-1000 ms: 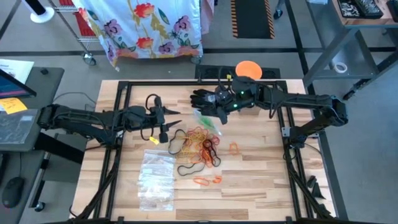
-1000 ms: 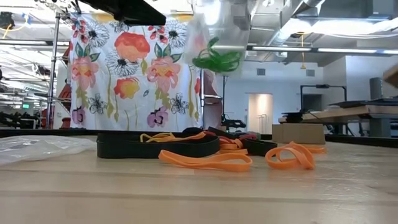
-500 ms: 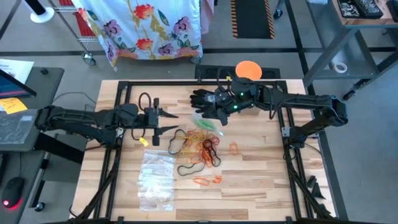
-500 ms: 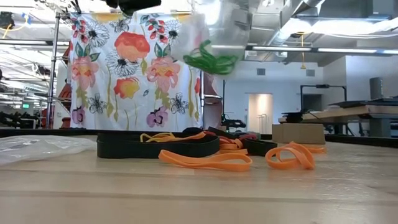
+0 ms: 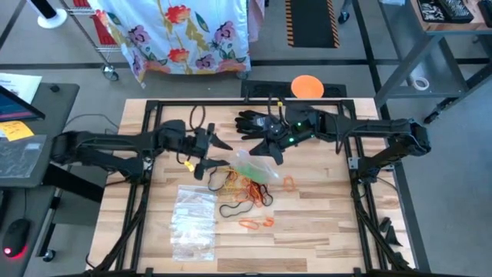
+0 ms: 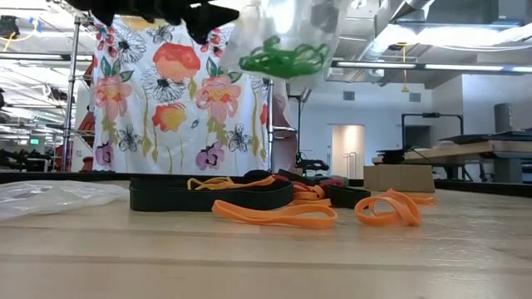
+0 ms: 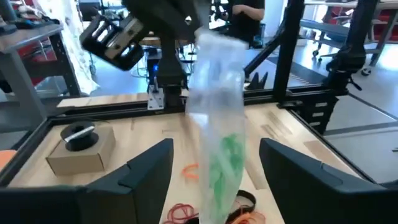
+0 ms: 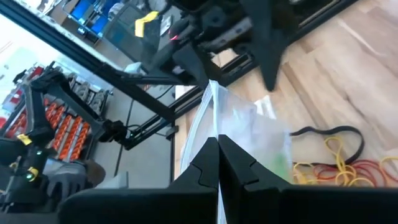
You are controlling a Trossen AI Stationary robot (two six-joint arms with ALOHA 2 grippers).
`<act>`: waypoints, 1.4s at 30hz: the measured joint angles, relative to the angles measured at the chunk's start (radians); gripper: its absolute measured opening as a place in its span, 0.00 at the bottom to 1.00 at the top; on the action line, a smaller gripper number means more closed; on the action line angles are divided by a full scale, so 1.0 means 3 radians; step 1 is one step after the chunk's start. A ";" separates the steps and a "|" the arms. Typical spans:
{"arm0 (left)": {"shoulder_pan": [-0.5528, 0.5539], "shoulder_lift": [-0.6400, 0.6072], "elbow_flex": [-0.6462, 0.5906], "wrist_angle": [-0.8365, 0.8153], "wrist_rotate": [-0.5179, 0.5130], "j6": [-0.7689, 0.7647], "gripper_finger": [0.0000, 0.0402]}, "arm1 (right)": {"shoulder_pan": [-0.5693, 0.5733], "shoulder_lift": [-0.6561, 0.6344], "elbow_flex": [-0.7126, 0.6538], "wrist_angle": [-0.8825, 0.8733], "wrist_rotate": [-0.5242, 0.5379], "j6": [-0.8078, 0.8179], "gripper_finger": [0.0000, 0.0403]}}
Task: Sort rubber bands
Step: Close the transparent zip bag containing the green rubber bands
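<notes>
High view: right claw [image 5: 270, 151] clenched on clear plastic bag [image 5: 254, 164] of green rubber bands [image 6: 283, 60], held above worktop [image 5: 323, 223]; left claw [image 5: 216, 153] spread wide, level beside it.

Both arms are dark, nearly black, built from slim jointed segments with thicker rounded housings at the joints. Black cables loop loosely over the left arm [image 5: 115, 148] near its wrist, and a small yellow tag sits by its gripper. The right arm [image 5: 377, 131] carries small green indicator lights and a thin black cable near the wrist. Each gripper ends in two flat, tapering black fingers [image 7: 146, 171] with angular, pointed tips and a matte finish.
</notes>
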 joint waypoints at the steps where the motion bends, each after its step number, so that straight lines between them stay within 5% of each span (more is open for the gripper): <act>1: 0.0003 0.0041 0.0000 0.0050 -0.0003 0.0006 0.60 | 0.0012 0.0000 0.0000 0.0000 0.0000 -0.0001 0.00; 9: 0.0003 0.0134 0.0031 0.0399 -0.0191 0.0009 0.60 | 0.0112 0.0000 0.0000 -0.0012 0.0001 0.0009 0.00; 26: -0.0126 0.0504 0.0463 0.0244 0.0246 0.0093 0.58 | 0.0198 0.0000 0.0000 -0.0011 0.0003 0.0012 0.00; 32: -0.0126 0.0505 0.0467 0.0304 0.0249 0.0034 0.39 | 0.0195 0.0000 0.0000 -0.0010 0.0007 0.0008 0.00; 38: -0.0126 0.0505 0.0467 0.0347 0.0233 0.0034 0.05 | 0.0195 0.0000 0.0000 -0.0010 0.0006 0.0007 0.00; 42: -0.0147 0.0505 0.0467 0.0348 0.0232 0.0033 0.01 | 0.0198 -0.0002 0.0000 -0.0061 -0.0031 -0.0219 0.02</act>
